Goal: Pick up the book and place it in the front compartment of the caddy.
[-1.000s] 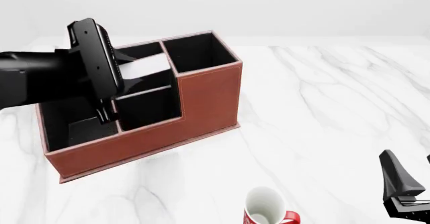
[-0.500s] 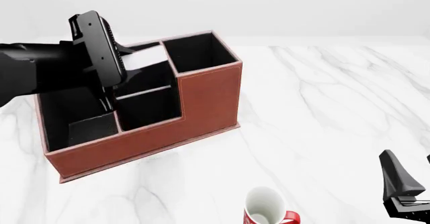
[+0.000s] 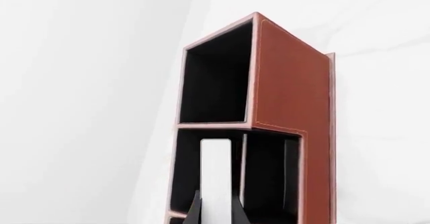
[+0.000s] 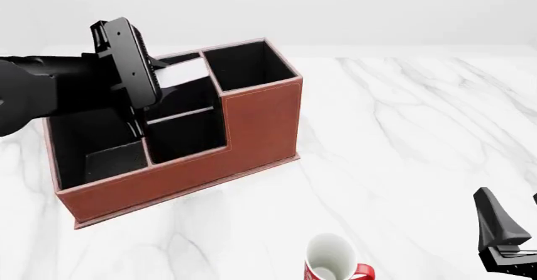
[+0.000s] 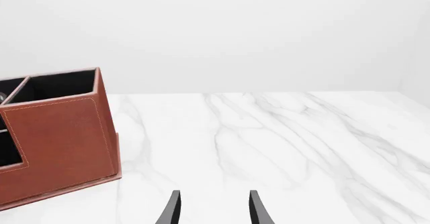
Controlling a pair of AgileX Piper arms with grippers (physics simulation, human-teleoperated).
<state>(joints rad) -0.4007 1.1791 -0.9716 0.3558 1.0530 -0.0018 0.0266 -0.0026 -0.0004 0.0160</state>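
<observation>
caddy [image 4: 176, 167]: 1 | book [image 3: 216, 178]: 1 | mug [image 4: 331, 260]: 1 | pincers: 2

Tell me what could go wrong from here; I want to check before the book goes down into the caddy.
1. The book, pinched in the left gripper, hangs close beside a thin inner divider of the caddy; its lower edge may catch there.
2. It may not be over the low-walled front compartment; released now, it could drop into a neighbouring pocket.

Light: bright, even, diffuse; no clear source.
Shadows: faint, soft under caddy [image 4: 180, 167] and mug [image 4: 331, 261]; pockets near-black.
Glare: none.
Focus: sharp all views, no blur/edge distortion.
</observation>
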